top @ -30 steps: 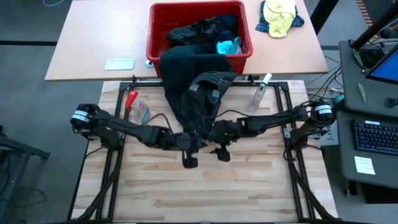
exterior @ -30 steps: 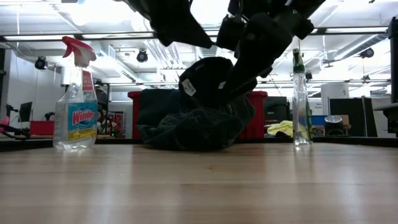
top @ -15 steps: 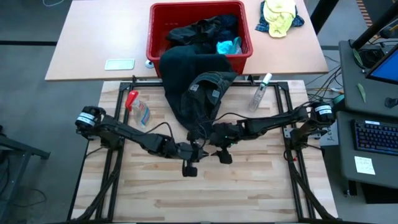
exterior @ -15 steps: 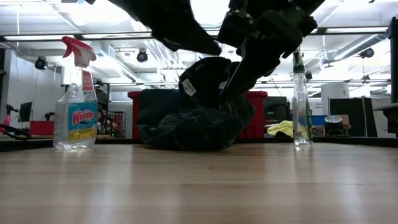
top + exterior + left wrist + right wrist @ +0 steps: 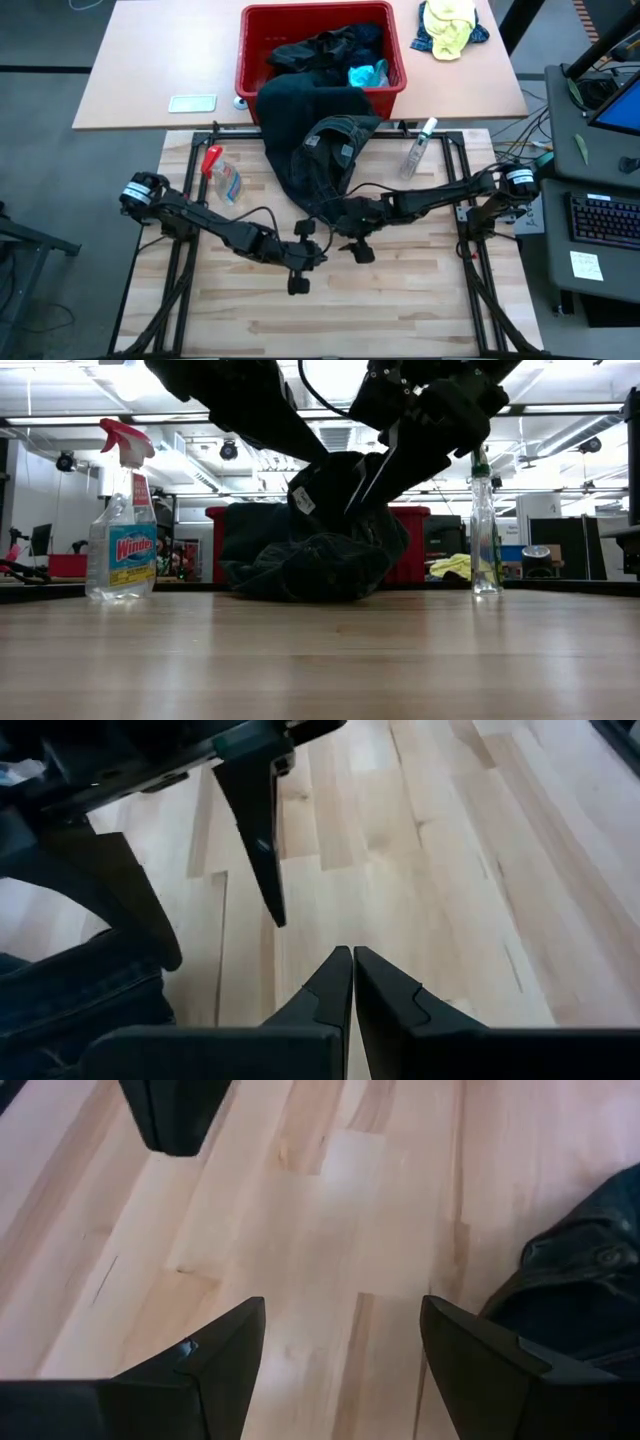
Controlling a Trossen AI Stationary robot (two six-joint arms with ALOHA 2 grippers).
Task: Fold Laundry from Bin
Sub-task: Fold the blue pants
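The red bin point(image 5: 243, 50) stands on the far table with dark laundry and a turquoise piece point(image 5: 365, 73) inside. One dark garment point(image 5: 310, 150) hangs over the bin's near rim, and its lower part lies heaped on the wooden table point(image 5: 310, 555). My right gripper point(image 5: 325, 222) hovers open above the bare wood point(image 5: 343, 1305), just beside the garment's near end point(image 5: 570, 1270). My left gripper point(image 5: 320, 252) is shut and empty point(image 5: 353, 955), above the table on the near side of the garment point(image 5: 70, 990).
A Windex spray bottle point(image 5: 222, 172) stands at the wooden table's far left and a clear bottle point(image 5: 418, 148) at its far right. A yellow-and-blue cloth bundle point(image 5: 450, 25) lies right of the bin. Bare wood point(image 5: 330, 310) stretches toward the near edge.
My left gripper has drawn away from the garment's near end toward the table's near edge and sunk a little, staying shut. My right gripper has stayed where it was and rolled about its own axis. The garment has not moved.
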